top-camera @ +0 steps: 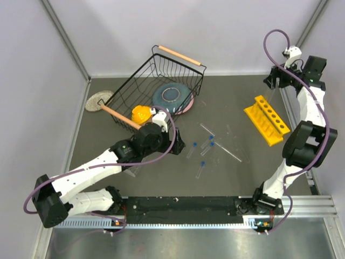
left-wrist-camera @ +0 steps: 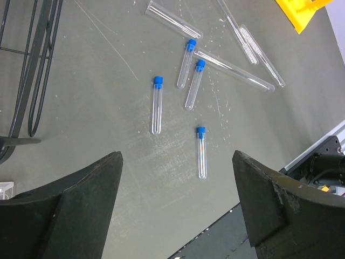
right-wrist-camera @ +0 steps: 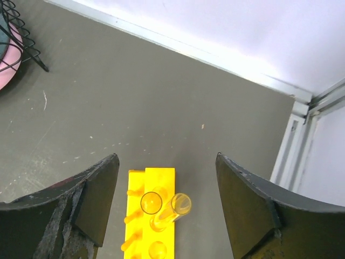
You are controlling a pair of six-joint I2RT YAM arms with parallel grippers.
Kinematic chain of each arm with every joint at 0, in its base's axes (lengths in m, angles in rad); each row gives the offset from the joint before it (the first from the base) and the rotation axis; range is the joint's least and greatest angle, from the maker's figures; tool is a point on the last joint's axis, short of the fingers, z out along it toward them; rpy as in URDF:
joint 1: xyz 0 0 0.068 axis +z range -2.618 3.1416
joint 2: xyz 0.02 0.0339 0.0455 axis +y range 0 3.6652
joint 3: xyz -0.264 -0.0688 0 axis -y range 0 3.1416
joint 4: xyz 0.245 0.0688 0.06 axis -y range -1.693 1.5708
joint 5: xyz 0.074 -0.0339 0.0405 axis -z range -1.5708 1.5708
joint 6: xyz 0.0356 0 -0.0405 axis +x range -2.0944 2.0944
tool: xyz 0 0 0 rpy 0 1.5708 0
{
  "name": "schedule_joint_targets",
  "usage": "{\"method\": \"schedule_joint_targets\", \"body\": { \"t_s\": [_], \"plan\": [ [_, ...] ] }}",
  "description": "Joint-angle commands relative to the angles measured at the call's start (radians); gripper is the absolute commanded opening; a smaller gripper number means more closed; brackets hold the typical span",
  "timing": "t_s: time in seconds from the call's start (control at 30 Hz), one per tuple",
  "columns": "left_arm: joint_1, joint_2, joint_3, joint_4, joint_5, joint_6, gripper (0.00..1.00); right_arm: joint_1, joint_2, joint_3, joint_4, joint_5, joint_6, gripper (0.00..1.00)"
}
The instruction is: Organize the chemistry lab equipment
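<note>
A yellow holed rack (top-camera: 267, 120) (right-wrist-camera: 152, 226) lies at the right of the table. Two clear glass tubes (right-wrist-camera: 175, 209) stand in its far holes. My right gripper (right-wrist-camera: 166, 156) (top-camera: 276, 81) hangs open straight above them and touches neither. Several small blue-capped tubes (left-wrist-camera: 156, 105) (top-camera: 200, 168) and long glass rods (left-wrist-camera: 234, 69) (top-camera: 226, 150) lie loose mid-table. My left gripper (left-wrist-camera: 177, 154) (top-camera: 175, 147) hovers open over the mat just short of the nearest capped tube (left-wrist-camera: 201, 152), with nothing between its fingers. A corner of clear plastic (left-wrist-camera: 5, 190) shows under the left arm.
A black wire basket (top-camera: 161, 81) with wooden handles stands at the back, holding a blue plate (top-camera: 171, 97) and an orange bowl (top-camera: 141, 114). A round woven mat (top-camera: 98, 100) lies at its left. The wall rail (right-wrist-camera: 294, 135) runs close behind the yellow rack.
</note>
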Motion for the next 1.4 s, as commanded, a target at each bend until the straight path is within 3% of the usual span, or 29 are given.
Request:
{"method": "schedule_joint_targets", "body": {
  "t_s": [0.0,0.2,0.4,0.5,0.7,1.37],
  "plan": [
    [0.005,-0.026,0.025,0.050,-0.003,0.007,0.89,-0.010,-0.069,0.090,-0.124,0.014,-0.083,0.75],
    [0.005,-0.069,-0.019,0.061,-0.011,-0.003,0.89,-0.059,-0.055,0.101,-0.344,-0.019,-0.210,0.84],
    [0.005,-0.084,-0.038,0.063,-0.016,-0.001,0.89,-0.133,0.075,0.303,-0.630,-0.135,-0.357,0.82],
    [0.005,-0.073,-0.036,0.072,-0.010,-0.001,0.89,-0.134,0.147,0.380,-0.684,-0.130,-0.379,0.80],
    [0.005,-0.067,-0.027,0.072,-0.008,-0.004,0.89,-0.133,0.242,0.474,-0.711,-0.181,-0.334,0.68],
    [0.005,-0.040,-0.001,0.054,0.000,0.001,0.89,-0.098,0.354,0.543,-0.703,-0.216,-0.293,0.56]
  ]
}}
